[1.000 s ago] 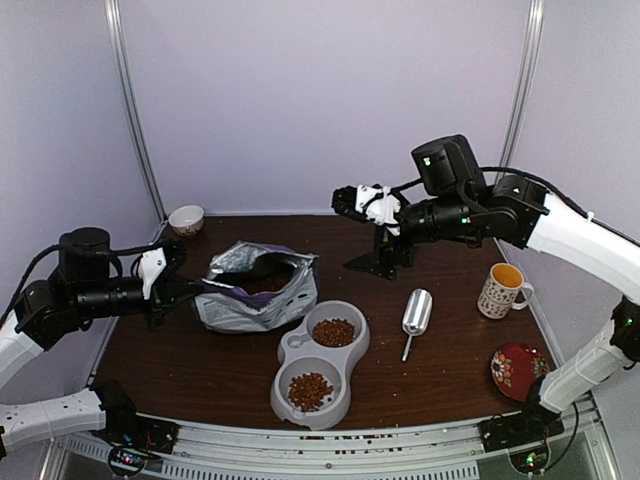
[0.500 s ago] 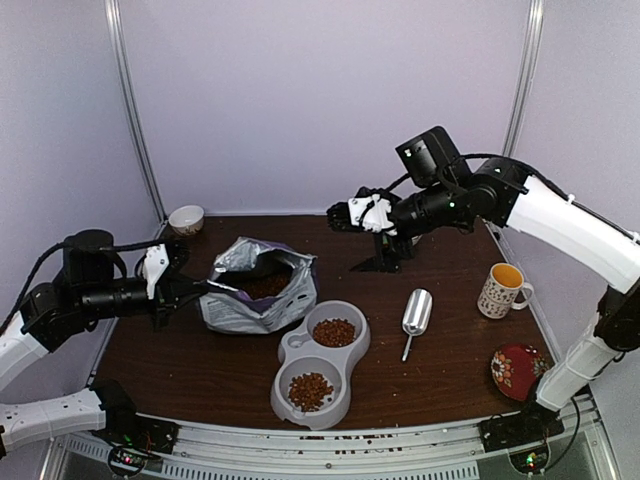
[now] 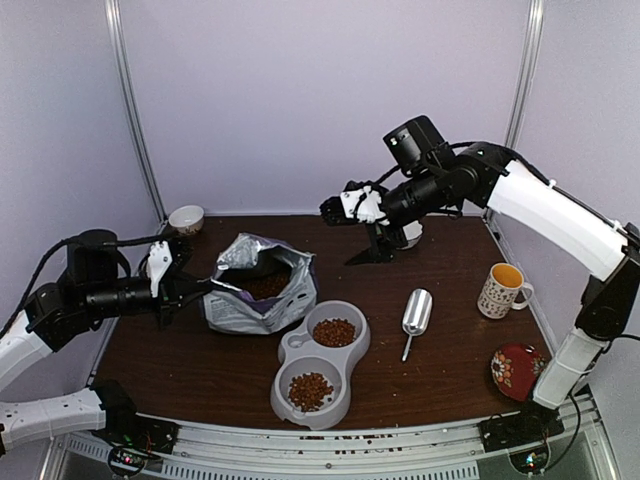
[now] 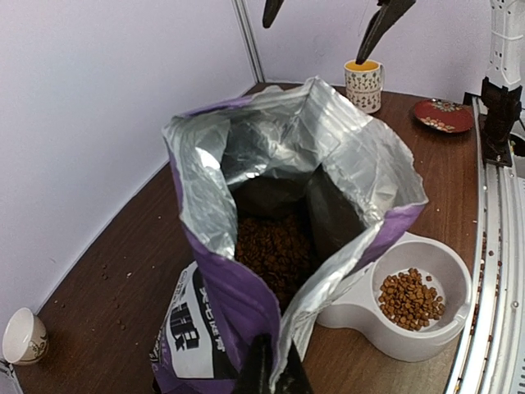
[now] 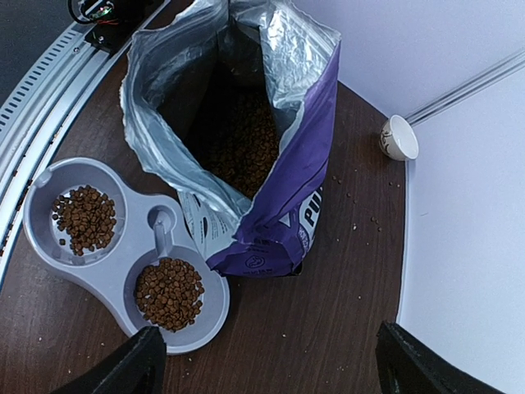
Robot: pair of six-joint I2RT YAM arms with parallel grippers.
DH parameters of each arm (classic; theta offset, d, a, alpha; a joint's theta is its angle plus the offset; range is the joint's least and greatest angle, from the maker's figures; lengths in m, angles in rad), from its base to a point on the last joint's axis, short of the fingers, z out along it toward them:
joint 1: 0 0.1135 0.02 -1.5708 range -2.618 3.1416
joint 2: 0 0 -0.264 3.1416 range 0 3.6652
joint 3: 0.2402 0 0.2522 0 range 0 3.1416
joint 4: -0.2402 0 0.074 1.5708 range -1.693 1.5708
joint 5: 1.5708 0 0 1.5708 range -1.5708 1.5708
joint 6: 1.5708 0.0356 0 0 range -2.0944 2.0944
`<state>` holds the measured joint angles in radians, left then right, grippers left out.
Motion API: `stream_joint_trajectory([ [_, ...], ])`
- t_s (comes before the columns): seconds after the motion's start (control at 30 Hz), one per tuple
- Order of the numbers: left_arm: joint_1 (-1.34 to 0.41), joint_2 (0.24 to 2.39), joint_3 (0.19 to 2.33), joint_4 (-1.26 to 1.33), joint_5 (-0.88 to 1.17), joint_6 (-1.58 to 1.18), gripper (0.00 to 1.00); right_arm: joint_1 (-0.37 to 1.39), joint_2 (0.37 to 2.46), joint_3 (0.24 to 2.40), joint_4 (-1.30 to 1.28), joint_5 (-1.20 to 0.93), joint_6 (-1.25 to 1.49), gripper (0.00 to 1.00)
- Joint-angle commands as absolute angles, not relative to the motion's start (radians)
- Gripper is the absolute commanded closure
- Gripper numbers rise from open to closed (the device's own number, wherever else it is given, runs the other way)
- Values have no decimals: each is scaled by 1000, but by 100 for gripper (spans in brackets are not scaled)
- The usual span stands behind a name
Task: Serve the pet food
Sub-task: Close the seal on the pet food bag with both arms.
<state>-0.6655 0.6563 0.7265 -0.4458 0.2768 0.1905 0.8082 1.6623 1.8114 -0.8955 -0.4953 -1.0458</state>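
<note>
Top external: left gripper (image 3: 204, 288) is fully closed, pinching the left rim of the purple bag (image 3: 262, 292). The bag stands on the table (image 3: 200, 370) with its mouth open upward. Left wrist agrees: fingers (image 4: 256, 373) are clamped on the foil lip at the bottom of frame, the mouth gapes, and pet food (image 4: 275, 250) sits deep inside against the silver lining.

Right gripper (image 3: 333, 209) hangs in the air to the right of the bag, well above the table. Its jaws are spread wide with nothing between them. Right wrist looks down past its two fingers (image 5: 135, 365), far apart at the bottom corners, onto the bag mouth and the kibble in it.

Grey double bowl (image 5: 162, 226) sits just beside the bag's base on the front-right side; I can't tell if they touch. Both compartments hold a pile of kibble, neither up to the rim. A few crumbs lie on the table near the bag on the wall side.

Metal scoop (image 3: 415, 312) lies flat on the table right of the bowl, apart from it, handle toward the near edge. Patterned mug (image 3: 500, 290) stands upright at the right edge. Red plate (image 3: 518, 368) is near the front-right corner. Small white cup (image 3: 186, 218) is at the back-left corner.
</note>
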Motion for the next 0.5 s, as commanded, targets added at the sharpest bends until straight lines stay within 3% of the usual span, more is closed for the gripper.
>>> stream_joint_trajectory([
  [0.0,-663,690,723,-424,307,190,100,798,1707,1872,-949,-544,-1076,9],
  [0.3,-663,707,736,-435,309,193,100,812,1767,1888,-913,-614,-1067,15],
  [0.47,-663,707,738,-434,307,196,100,853,1774,1841,-825,-614,-1041,26],
])
